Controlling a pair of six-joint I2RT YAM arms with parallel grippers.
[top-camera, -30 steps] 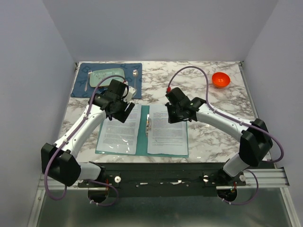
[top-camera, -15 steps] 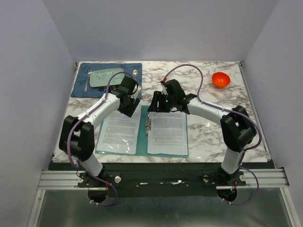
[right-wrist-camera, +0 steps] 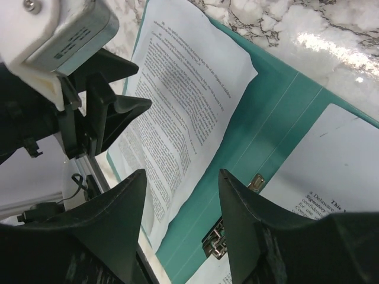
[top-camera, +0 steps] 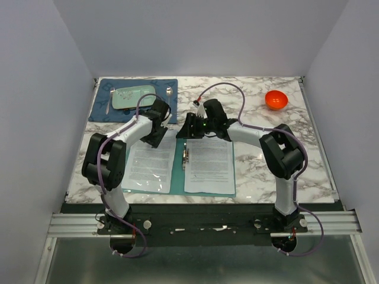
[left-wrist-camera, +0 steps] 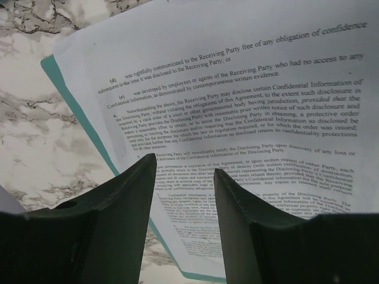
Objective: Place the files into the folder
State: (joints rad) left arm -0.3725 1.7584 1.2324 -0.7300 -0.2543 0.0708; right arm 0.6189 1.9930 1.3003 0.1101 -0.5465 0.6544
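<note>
While my left pincer (left-wrist-camera: 183, 168) and right pincer (right-wrist-camera: 182, 174) hover released, gripping nothing, white printed paper sheets (top-camera: 207, 165) lie on both halves of the open teal-green flat folder (top-camera: 180, 171) on the marble surface (top-camera: 266, 168).

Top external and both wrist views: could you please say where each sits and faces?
Top external: above, behind the robot, looking down at the table; left arm, right arm show.
Left wrist: on that arm, facing the files; left pincer shows.
Right wrist: likewise, facing the folder; right pincer shows.
Both wrist views show the files.
</note>
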